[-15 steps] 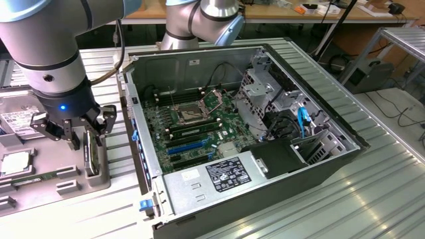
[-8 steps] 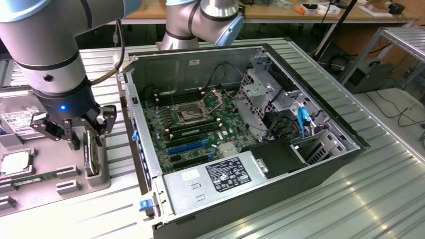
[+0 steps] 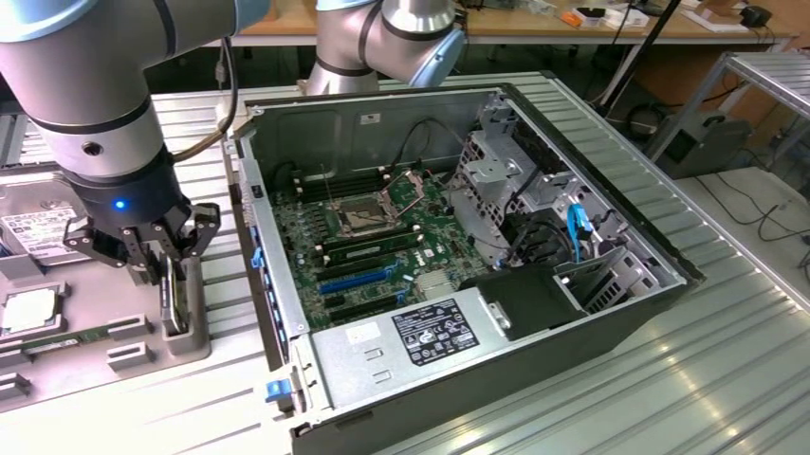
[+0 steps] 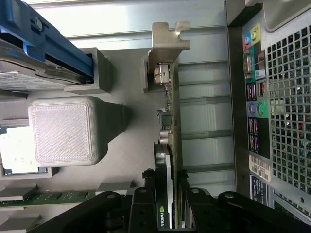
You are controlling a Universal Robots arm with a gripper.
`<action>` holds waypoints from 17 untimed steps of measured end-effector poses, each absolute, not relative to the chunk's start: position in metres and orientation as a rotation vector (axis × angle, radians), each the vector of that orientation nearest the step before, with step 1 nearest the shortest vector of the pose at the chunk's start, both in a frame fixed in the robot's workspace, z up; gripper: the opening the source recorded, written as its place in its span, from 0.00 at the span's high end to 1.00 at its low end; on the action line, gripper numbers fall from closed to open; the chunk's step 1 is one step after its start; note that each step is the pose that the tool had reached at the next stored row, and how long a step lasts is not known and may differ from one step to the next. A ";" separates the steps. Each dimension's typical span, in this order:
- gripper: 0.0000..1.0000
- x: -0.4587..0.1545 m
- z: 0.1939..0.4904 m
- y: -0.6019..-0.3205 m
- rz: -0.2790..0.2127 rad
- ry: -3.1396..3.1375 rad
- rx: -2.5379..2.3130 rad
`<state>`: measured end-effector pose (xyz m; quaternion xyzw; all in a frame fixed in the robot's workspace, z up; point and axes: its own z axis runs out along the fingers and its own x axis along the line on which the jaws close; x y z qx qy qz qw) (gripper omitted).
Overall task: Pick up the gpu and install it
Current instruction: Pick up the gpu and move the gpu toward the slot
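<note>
Ribbed metal table [image 3: 708,379] carries an open computer case [image 3: 418,360] and gray holder tray [image 3: 76,374]. Gripper [image 3: 171,284] clamps the upright gpu [image 4: 171,126], a hard drive [image 3: 38,237] nearby.

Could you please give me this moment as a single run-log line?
phase: pick | tool: at gpu | gpu: upright in gray holder, not installed | case: open

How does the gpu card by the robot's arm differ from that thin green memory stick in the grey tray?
The gpu stands on edge with the end effector right at it; the memory stick sits aside, untouched. The gpu has a silver bracket at one end; the memory stick shows none. The gpu is bigger than the memory stick. Both show green circuit board and sit on the grey tray.
</note>
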<state>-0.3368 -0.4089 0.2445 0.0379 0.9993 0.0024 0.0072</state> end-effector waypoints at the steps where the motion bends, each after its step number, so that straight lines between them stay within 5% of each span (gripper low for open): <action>1: 0.69 -0.337 0.245 -0.409 0.008 3.125 0.118; 17: 0.73 -0.337 0.245 -0.409 0.008 3.125 0.118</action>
